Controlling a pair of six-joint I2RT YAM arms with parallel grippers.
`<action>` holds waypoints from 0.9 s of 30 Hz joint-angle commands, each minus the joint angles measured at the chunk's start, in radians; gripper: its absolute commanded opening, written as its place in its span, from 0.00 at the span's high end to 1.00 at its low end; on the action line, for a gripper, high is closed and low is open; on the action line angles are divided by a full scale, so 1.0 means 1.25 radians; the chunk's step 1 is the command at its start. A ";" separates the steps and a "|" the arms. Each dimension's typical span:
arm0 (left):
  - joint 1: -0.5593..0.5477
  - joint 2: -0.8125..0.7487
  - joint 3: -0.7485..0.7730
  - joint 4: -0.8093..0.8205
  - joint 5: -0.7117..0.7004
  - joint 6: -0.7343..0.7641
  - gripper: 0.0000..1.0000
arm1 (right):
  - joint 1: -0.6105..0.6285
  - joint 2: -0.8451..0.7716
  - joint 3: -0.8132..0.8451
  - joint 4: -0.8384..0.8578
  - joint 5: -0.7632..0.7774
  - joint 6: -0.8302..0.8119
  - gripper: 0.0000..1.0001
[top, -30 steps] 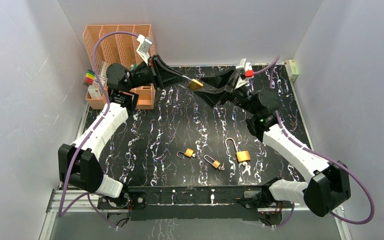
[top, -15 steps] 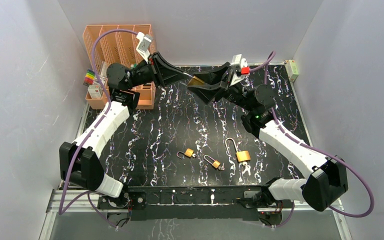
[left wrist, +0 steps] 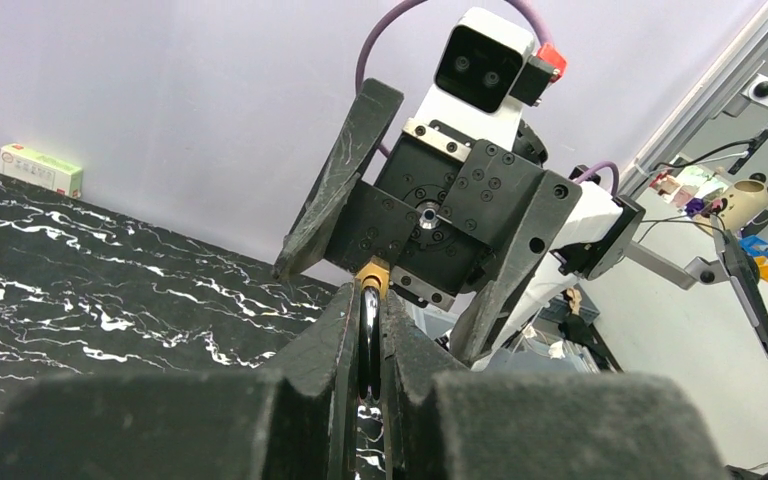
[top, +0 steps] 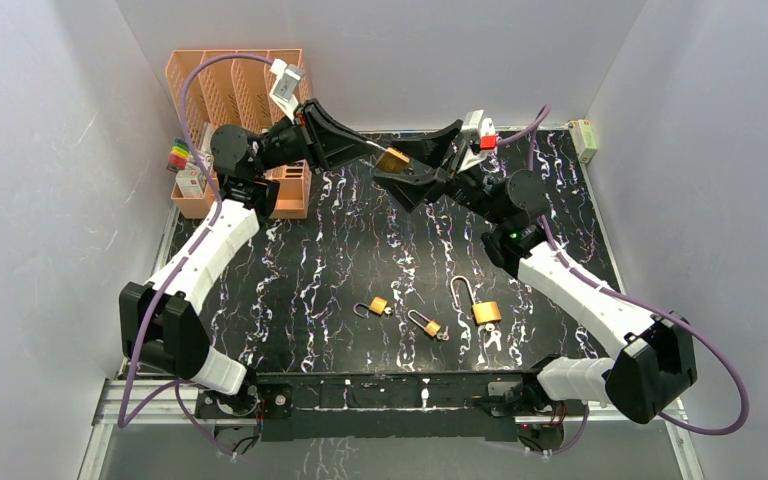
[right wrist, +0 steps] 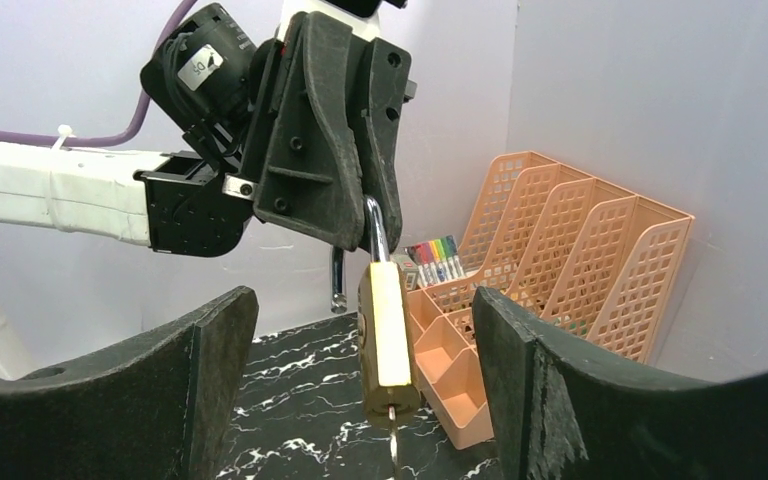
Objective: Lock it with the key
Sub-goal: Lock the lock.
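My left gripper (top: 368,150) is shut on the steel shackle (left wrist: 369,335) of a brass padlock (top: 392,160) and holds it in the air over the back of the table. In the right wrist view the padlock body (right wrist: 387,340) hangs with its shackle (right wrist: 350,250) open and a key (right wrist: 393,448) in its bottom end. My right gripper (top: 412,168) is open, its two fingers (right wrist: 110,400) either side of the padlock body without touching it. The left gripper (right wrist: 360,215) shows above the lock there.
Three more brass padlocks lie near the front of the black marble table (top: 290,270): a small one (top: 374,306), one with a key (top: 427,325), and a larger one (top: 480,306) with a tall open shackle. An orange file rack (top: 235,90) with markers stands back left.
My right gripper has opened wider, and its open fingers now straddle the held padlock. The left gripper has lifted slightly with the lock.
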 commanded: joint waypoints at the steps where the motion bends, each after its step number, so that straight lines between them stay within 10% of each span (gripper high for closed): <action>1: -0.003 -0.034 0.055 0.091 -0.011 -0.023 1.00 | 0.003 -0.027 0.005 0.020 0.014 -0.013 0.17; 9: -0.003 -0.035 0.051 0.117 -0.007 -0.041 1.00 | 0.003 -0.002 0.031 0.037 -0.030 0.025 0.44; 15: -0.003 -0.041 0.027 0.127 0.011 -0.041 1.00 | 0.003 0.010 0.057 0.062 -0.044 0.075 0.95; 18: -0.001 -0.056 0.007 0.127 0.032 -0.036 1.00 | 0.000 0.000 0.082 0.024 -0.063 0.089 1.00; 20: 0.012 -0.066 -0.002 0.115 0.052 -0.042 0.81 | -0.012 -0.010 0.117 -0.053 -0.094 0.096 1.00; 22: 0.037 -0.084 -0.017 0.104 0.062 -0.049 0.12 | -0.039 -0.020 0.148 -0.116 -0.150 0.106 1.00; 24: 0.071 -0.107 -0.035 0.097 0.063 -0.060 0.02 | -0.075 -0.031 0.166 -0.149 -0.223 0.128 1.00; 27: 0.102 -0.126 -0.049 0.094 0.080 -0.073 0.12 | -0.126 -0.010 0.207 -0.173 -0.359 0.193 1.00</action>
